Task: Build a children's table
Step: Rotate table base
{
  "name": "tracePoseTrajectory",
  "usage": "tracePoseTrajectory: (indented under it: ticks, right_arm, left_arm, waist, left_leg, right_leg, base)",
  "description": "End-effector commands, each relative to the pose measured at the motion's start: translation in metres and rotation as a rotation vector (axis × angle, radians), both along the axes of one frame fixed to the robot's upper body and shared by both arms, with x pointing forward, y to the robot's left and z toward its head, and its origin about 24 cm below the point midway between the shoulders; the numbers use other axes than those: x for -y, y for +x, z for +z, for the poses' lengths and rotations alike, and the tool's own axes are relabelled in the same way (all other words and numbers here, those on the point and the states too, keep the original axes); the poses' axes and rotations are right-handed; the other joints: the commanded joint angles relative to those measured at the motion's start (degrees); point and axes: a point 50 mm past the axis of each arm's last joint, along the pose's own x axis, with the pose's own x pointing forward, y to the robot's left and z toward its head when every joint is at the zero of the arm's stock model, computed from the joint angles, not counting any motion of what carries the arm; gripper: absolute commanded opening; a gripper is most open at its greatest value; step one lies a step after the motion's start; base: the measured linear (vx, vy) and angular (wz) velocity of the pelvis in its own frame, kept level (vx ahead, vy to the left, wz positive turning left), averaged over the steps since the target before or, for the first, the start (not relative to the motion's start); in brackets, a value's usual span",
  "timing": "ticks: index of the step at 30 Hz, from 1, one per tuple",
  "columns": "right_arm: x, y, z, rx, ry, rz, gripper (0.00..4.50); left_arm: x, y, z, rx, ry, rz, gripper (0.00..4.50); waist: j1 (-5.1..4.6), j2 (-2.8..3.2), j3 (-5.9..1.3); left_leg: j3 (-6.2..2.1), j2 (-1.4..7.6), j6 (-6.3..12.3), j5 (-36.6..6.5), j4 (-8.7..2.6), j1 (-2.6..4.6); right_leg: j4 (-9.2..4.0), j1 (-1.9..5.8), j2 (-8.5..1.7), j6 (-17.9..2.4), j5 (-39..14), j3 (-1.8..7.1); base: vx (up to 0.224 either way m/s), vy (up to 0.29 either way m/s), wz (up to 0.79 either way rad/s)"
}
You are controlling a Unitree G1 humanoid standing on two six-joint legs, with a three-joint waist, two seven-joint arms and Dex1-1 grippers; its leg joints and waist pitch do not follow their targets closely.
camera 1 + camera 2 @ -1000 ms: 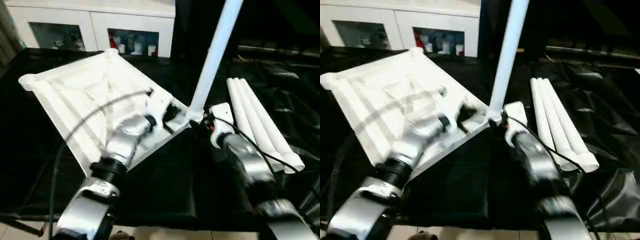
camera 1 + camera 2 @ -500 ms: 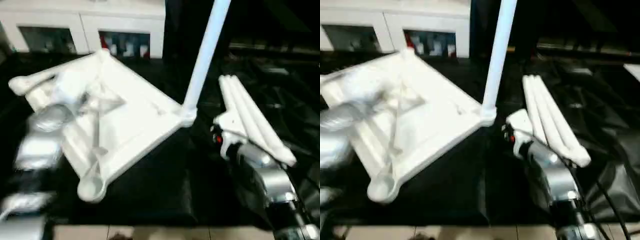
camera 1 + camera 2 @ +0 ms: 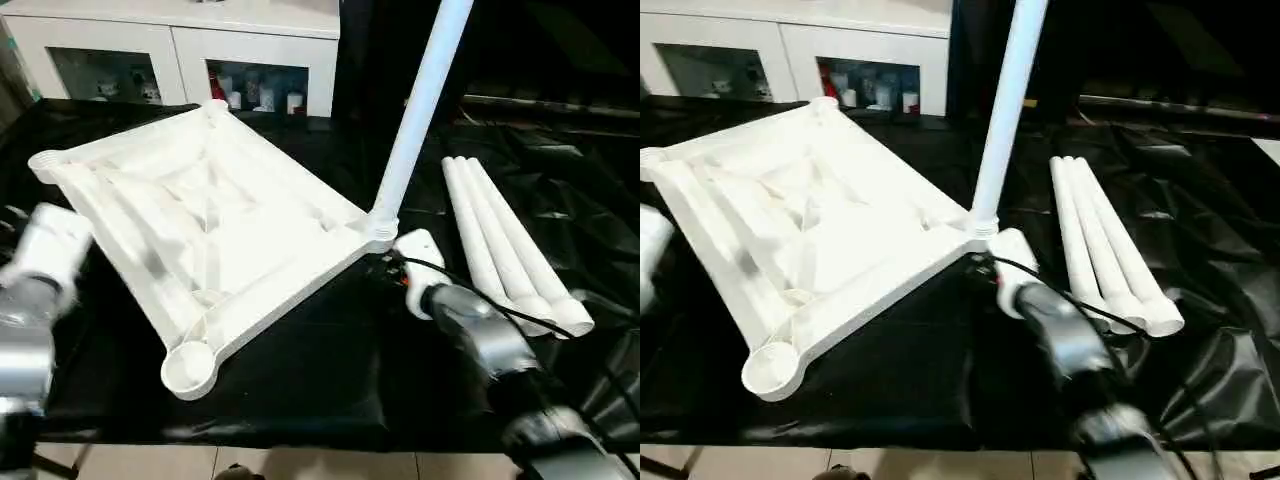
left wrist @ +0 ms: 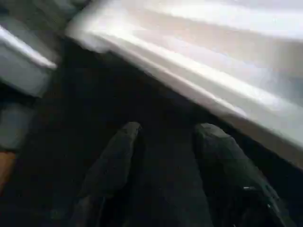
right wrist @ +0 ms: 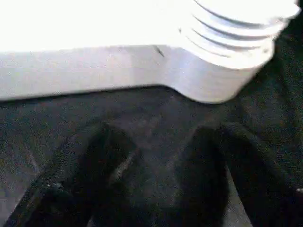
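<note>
Children's table [image 3: 215,235], a small white plastic piece with a rectangular ribbed top, is seen lying upside down on the large black-covered work table [image 3: 300,380], its ribbed underside turned up. Nearest the front edge of the work table, an empty round corner socket [image 3: 187,368] of the top is found. Just right of the top's right-hand corner, the right gripper [image 5: 158,142] is held low over the black cover; its two black fingers [image 5: 106,161] are spread wide with nothing between them, and the ringed corner socket [image 5: 236,42] is seen close ahead of them in the right wrist view. At the left edge of the work table, the left gripper [image 4: 165,137] is held beside the long side of the top; its fingers [image 4: 118,151] are parted to a middling gap and nothing is gripped, only black cover showing between them. From the right-hand corner socket, one long white tapered tube leg [image 3: 415,110] is seen rising upright, seated in the socket. To the right of it, three more white tube legs [image 3: 505,240] are laid side by side, touching one another, on the black cover, well apart from the top. Beyond the far edge of the work table, a white glass-door cabinet [image 3: 180,60] is seen, with small items behind its panes.
</note>
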Motion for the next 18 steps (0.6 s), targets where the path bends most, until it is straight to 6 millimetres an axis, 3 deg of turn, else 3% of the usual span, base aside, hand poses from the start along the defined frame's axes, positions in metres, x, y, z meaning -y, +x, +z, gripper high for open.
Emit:
tracePoseTrajectory:
  ticks: [1,2,7,10,12,17,18]
  right_arm:
    - [0.000,0.004,0.001,0.012,-0.015,-0.011,3.96]
    - [-0.002,0.005,0.001,0.014,-0.014,-0.008,3.96]
    - [-0.011,0.009,0.005,0.027,0.019,0.012,3.96]
    - [-0.012,0.010,0.004,0.023,0.023,0.012,3.96]
    - [-0.013,0.011,0.004,0.023,0.030,0.004,3.96]
    - [-0.010,0.014,0.013,0.076,0.007,-0.015,3.96]
    - [-0.010,0.014,0.014,0.078,0.005,-0.017,3.96]
  left_arm:
    - [0.012,-0.002,-0.008,-0.072,-0.054,-0.071,2.03]
    - [0.016,-0.003,-0.012,-0.094,-0.074,-0.085,2.03]
    - [0.037,-0.006,-0.015,-0.167,-0.176,-0.196,2.03]
    - [0.046,-0.008,-0.015,-0.207,-0.199,-0.258,2.03]
    - [0.062,-0.010,-0.016,-0.241,-0.259,-0.362,2.03]
    - [0.088,-0.007,-0.015,-0.250,-0.317,-0.467,2.03]
    - [0.089,-0.006,-0.016,-0.248,-0.318,-0.470,2.03]
  waist:
    - [0.00,1.33,-3.26]
    - [-0.05,1.60,-3.26]
    - [0.01,1.39,-3.40]
    - [0.04,1.31,-3.34]
    - [0.01,1.23,-3.32]
    - [-0.18,1.24,-3.32]
    - [-0.25,1.48,-3.38]
  left_leg:
    - [-1.93,3.36,-2.37,-14.8,-4.71,1.75]
    - [-1.93,3.36,-2.38,-14.7,-4.73,1.71]
    - [-1.76,3.30,-2.07,-12.7,-4.62,1.75]
    - [-1.74,3.31,-1.91,-12.6,-4.63,1.78]
    - [-1.72,3.31,-2.19,-13.3,-4.65,1.84]
    - [-1.66,3.25,-2.45,-12.8,-4.61,1.74]
    - [-1.59,3.19,-2.60,-12.5,-4.52,1.79]
  right_leg:
    - [-4.02,1.75,-3.93,-11.1,-8.5,3.59]
    - [-3.94,1.77,-3.81,-11.1,-7.8,3.60]
    - [-3.48,2.09,-3.69,-11.7,-3.8,3.51]
    - [-3.60,2.05,-3.75,-11.9,-4.9,3.51]
    - [-3.71,2.04,-3.86,-11.6,-6.5,3.56]
    - [-3.61,2.11,-3.65,-11.3,-5.6,3.58]
    - [-3.62,2.11,-3.55,-11.1,-5.0,3.59]
  base:
    - [0.000,0.000,0.00]
    - [0.000,0.000,0.00]
    - [0.000,0.000,0.00]
    - [0.000,0.000,0.00]
    - [0.000,0.000,0.00]
    - [0.000,0.000,0.00]
    - [0.000,0.000,0.00]
